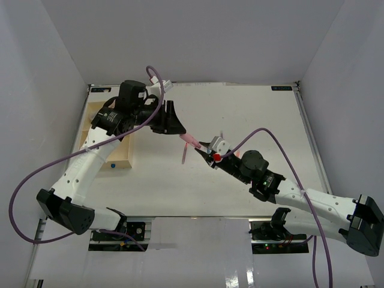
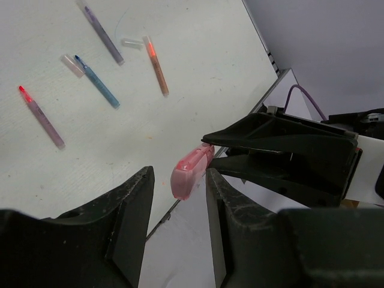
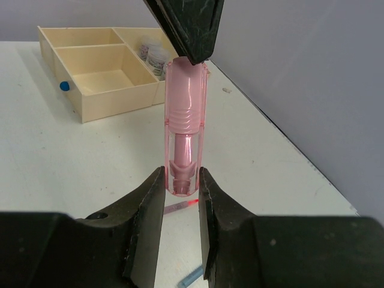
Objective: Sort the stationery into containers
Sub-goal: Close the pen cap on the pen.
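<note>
A translucent pink marker (image 1: 191, 140) is held in the air over the middle of the table, between the two grippers. My right gripper (image 3: 181, 180) is shut on its lower end (image 3: 186, 126). My left gripper (image 2: 180, 198) is open, its jaws on either side of the marker's other end (image 2: 191, 173), with a gap on one side. The cream tray (image 1: 117, 157) lies at the left under the left arm. In the right wrist view its sections (image 3: 102, 66) show, with grey-purple pots (image 3: 153, 55) in a far one.
Loose pens lie on the table below the grippers: a red-tipped one (image 2: 41, 117), a blue one (image 2: 96, 81), a grey-purple one (image 2: 103, 35) and an orange one (image 2: 157, 66), with two small caps (image 2: 72, 65) beside them. White walls enclose the table.
</note>
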You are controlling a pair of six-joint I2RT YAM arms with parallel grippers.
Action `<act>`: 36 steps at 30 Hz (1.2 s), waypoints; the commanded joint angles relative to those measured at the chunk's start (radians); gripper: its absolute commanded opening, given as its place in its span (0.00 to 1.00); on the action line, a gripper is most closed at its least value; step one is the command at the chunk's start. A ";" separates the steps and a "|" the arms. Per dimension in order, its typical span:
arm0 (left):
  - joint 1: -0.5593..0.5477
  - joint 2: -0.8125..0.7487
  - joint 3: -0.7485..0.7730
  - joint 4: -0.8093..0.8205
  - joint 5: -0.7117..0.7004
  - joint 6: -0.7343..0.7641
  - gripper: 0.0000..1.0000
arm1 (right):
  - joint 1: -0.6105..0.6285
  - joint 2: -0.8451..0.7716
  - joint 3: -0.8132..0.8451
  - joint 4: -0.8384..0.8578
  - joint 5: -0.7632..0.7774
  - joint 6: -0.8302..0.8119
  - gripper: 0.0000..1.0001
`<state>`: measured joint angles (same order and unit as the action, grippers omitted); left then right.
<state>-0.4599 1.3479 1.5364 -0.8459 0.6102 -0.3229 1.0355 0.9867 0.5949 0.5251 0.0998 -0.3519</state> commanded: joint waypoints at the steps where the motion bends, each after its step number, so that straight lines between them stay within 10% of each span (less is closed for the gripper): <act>1: 0.003 0.002 0.030 -0.021 0.020 0.025 0.50 | 0.001 -0.005 0.049 0.042 -0.009 -0.018 0.12; 18: 0.003 0.005 0.019 -0.009 0.079 0.025 0.26 | 0.000 0.015 0.082 0.061 -0.006 -0.032 0.12; 36: 0.000 -0.006 -0.058 -0.021 0.109 -0.010 0.28 | 0.000 0.052 0.190 0.138 -0.002 -0.111 0.09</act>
<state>-0.4374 1.3575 1.5116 -0.8219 0.6628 -0.3183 1.0336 1.0443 0.6785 0.4610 0.1089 -0.4297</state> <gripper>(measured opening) 0.290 0.307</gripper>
